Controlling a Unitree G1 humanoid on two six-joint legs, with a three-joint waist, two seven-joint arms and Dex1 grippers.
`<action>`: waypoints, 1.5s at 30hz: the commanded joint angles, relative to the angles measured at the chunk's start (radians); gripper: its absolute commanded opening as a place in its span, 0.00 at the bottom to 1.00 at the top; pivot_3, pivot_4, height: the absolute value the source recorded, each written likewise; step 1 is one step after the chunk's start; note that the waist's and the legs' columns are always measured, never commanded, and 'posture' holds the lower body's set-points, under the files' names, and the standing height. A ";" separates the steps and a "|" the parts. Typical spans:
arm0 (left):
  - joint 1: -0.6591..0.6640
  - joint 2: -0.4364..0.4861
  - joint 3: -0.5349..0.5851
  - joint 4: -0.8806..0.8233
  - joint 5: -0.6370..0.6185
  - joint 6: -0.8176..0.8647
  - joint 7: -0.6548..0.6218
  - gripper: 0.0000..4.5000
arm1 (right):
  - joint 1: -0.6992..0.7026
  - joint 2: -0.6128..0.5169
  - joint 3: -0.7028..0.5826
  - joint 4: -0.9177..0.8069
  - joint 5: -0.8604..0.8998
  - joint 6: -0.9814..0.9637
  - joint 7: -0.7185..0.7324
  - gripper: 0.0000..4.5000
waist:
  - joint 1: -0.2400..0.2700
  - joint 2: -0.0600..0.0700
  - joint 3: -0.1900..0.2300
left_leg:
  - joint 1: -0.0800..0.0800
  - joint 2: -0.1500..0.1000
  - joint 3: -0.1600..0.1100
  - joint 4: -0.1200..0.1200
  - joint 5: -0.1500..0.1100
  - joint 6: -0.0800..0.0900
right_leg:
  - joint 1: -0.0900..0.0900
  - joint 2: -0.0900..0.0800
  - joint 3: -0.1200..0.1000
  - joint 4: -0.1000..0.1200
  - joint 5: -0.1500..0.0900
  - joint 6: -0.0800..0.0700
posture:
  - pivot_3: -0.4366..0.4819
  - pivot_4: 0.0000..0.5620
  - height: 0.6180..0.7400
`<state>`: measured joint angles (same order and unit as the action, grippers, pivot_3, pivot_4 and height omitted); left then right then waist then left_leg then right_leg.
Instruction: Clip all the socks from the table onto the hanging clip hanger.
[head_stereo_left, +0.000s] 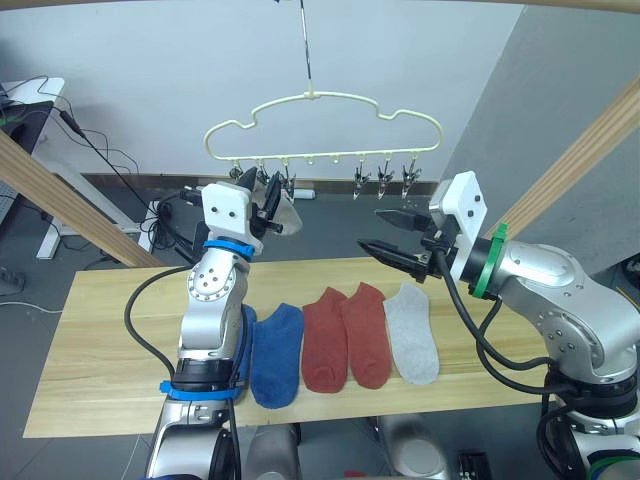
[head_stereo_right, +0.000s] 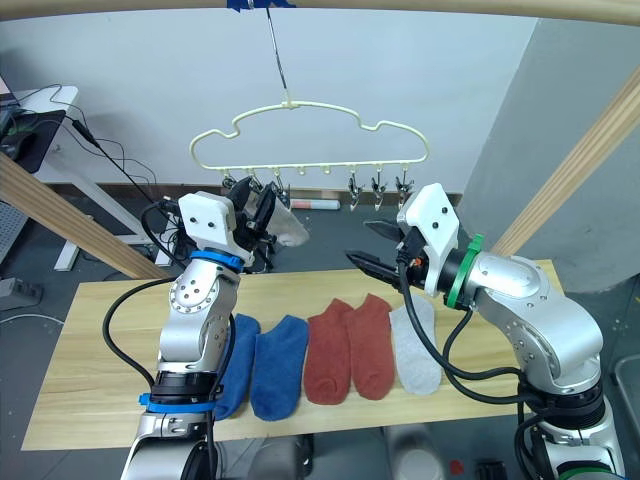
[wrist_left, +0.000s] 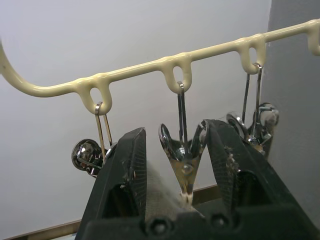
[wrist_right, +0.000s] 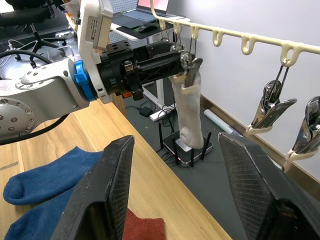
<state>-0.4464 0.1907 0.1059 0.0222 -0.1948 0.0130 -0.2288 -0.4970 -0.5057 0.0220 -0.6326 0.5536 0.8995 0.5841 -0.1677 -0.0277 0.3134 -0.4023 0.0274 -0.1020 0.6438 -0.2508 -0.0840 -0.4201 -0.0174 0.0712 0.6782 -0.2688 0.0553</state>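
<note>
One light grey sock (wrist_right: 189, 107) hangs from a clip (wrist_left: 183, 167) near the left end of the clip hanger (head_stereo_left: 322, 128), its cuff pinched in the clip's teeth and its foot dangling free, limp and a little creased. The left gripper (head_stereo_right: 262, 212) has its fingers around that clip, not yet squeezing its handles, so the step in hand looks like the fastening of this first sock. Next, I'd judge, that gripper must close to squeeze the clip open without tugging the fabric out.

Five more socks lie side by side on the table (head_stereo_left: 100, 340), toward its near edge: two blue socks (head_stereo_left: 270, 352) leftmost, two rust red socks (head_stereo_left: 346, 336) in the middle, and the other grey sock (head_stereo_left: 411, 332) on the right. They look soft and flat, toes toward the robot.

Off to the right, the right gripper (head_stereo_left: 390, 231) hangs above the table's far edge, fingers partly open and holding nothing, below three bare clips (head_stereo_left: 385, 180).
</note>
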 joint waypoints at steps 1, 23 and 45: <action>-0.022 -0.004 0.007 -0.019 -0.007 -0.014 0.000 0.44 | 0.003 -0.008 -0.016 -0.036 0.020 -0.024 -0.002 0.63 | 0.000 0.000 0.000 | 0.000 0.000 0.000 0.000 0.000 0.000 | 0.000 0.000 0.000 0.000 0.000 0.000 | 0.15 0.58 1.00; 0.011 0.038 -0.006 -0.076 -0.013 0.038 -0.050 0.05 | 0.266 0.006 0.147 0.177 -0.339 -0.158 -0.250 1.00 | 0.000 0.000 0.000 | 0.000 0.000 0.001 -0.001 0.000 0.000 | 0.000 0.000 0.001 -0.001 -0.002 0.003 | 0.16 0.57 1.00; 0.029 0.061 -0.008 -0.116 -0.049 0.119 -0.120 0.05 | 0.323 0.157 0.154 0.667 -0.476 -0.375 -0.256 0.80 | 0.002 0.000 0.000 | 0.001 0.000 0.001 0.000 0.000 0.000 | 0.001 0.000 0.001 -0.001 -0.003 0.004 | 0.20 0.57 1.00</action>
<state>-0.4250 0.2422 0.0938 -0.0514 -0.2322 0.1261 -0.3414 -0.1890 -0.3456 0.1779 0.0131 0.0916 0.5164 0.3210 -0.1660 -0.0278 0.3138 -0.4010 0.0278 -0.1008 0.6436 -0.2507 -0.0841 -0.4195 -0.0171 0.0726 0.6776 -0.2713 0.0596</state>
